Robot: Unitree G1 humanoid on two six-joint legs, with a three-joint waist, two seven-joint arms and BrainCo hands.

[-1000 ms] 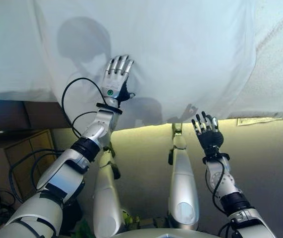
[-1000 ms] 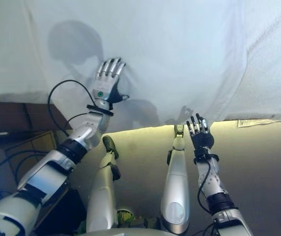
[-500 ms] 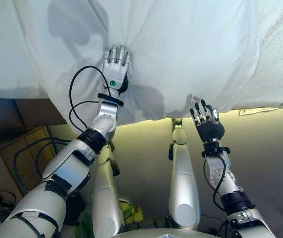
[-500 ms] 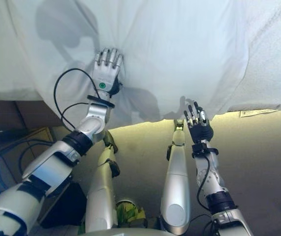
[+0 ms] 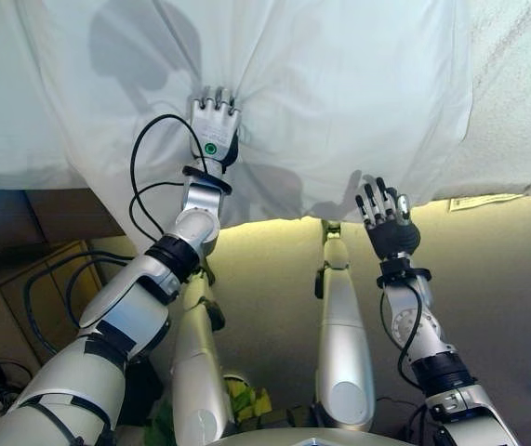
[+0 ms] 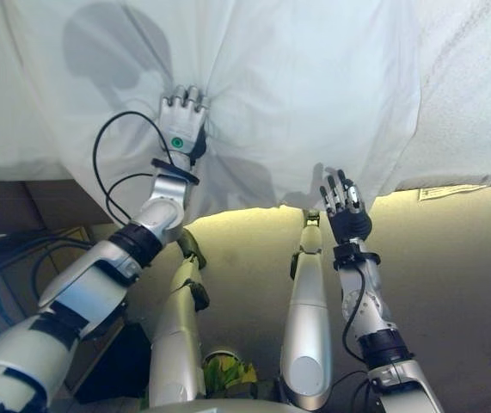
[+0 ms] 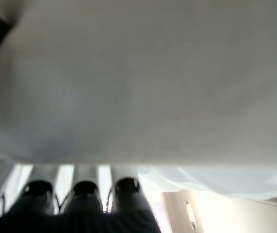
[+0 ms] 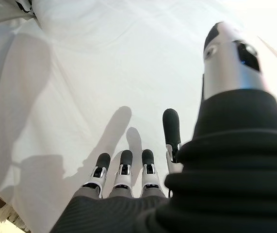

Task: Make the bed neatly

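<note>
A white sheet (image 5: pixel 339 102) covers the bed (image 5: pixel 516 111) and fills the upper part of both eye views, its lower edge hanging over the bed's side from about 9 o'clock to 3 o'clock. At 3 o'clock a rougher white cover of the bed shows beside the sheet.

The left robot hand (image 5: pixel 214 116) reaches up at about 11 o'clock and lies on the sheet, with its fingers curled into the cloth. Folds run out from the fingertips toward 12 o'clock and 1 o'clock, so the sheet is bunched at that spot. In the left wrist view the cloth lies right over the fingers (image 7: pixel 82 191) and hides most of the scene.

The right robot hand (image 5: pixel 391 223) is at about 3 o'clock from the picture's centre, just below the sheet's hanging edge, palm up. Its fingers are straight and spread, and it holds nothing. In the right wrist view the fingers (image 8: pixel 123 172) point at the sheet and cast shadows on it, apart from the cloth.

Below the bed lies a plain floor (image 5: pixel 507 307), and at 8 o'clock a wooden box (image 5: pixel 33 288) stands under the bed's edge.
</note>
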